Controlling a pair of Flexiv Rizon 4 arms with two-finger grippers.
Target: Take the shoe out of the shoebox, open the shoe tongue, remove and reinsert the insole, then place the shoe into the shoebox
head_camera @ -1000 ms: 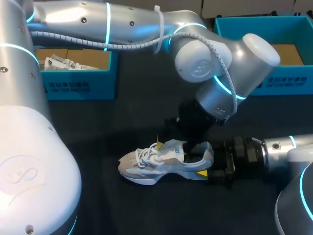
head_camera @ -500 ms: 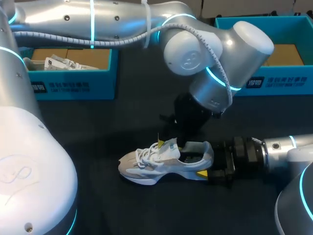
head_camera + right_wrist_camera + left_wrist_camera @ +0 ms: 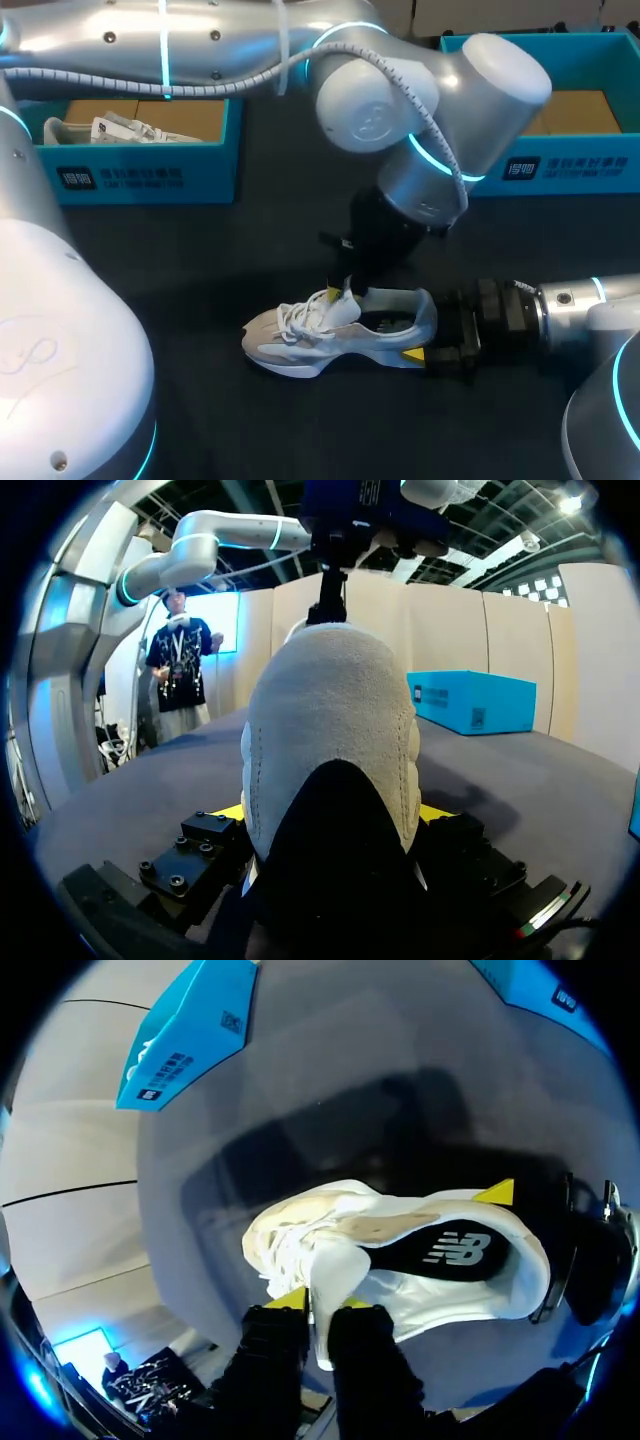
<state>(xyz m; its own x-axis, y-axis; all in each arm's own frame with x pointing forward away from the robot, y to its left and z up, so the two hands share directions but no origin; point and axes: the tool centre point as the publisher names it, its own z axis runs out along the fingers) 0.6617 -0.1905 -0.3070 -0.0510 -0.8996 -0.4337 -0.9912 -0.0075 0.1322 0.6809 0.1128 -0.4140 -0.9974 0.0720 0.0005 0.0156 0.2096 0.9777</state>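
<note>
Since a second earlier, the left arm had risen a little, and the left claw [image 3: 340, 288] had drawn the tongue [image 3: 343, 306] off the opening and toward the laces. The shoe [image 3: 330, 335] itself had not shifted. It stood on its sole near the middle of the bench, somewhat toward the near edge, toe to the left and heel to the right. From the left wrist, the left claw [image 3: 318, 1302] was nearly closed, its two yellow tips pinching the pale tongue [image 3: 335, 1265] between them — the dark insole [image 3: 450, 1250] lay exposed inside the shoe [image 3: 480, 1295]. The right claw [image 3: 425, 352] clasped the heel from both sides; the right wrist view showed its tips [image 3: 330, 815] flanking the heel [image 3: 330, 720]. A blue shoebox [image 3: 150, 170] sat at the far left corner, another shoebox [image 3: 570, 165] at the far right.
</note>
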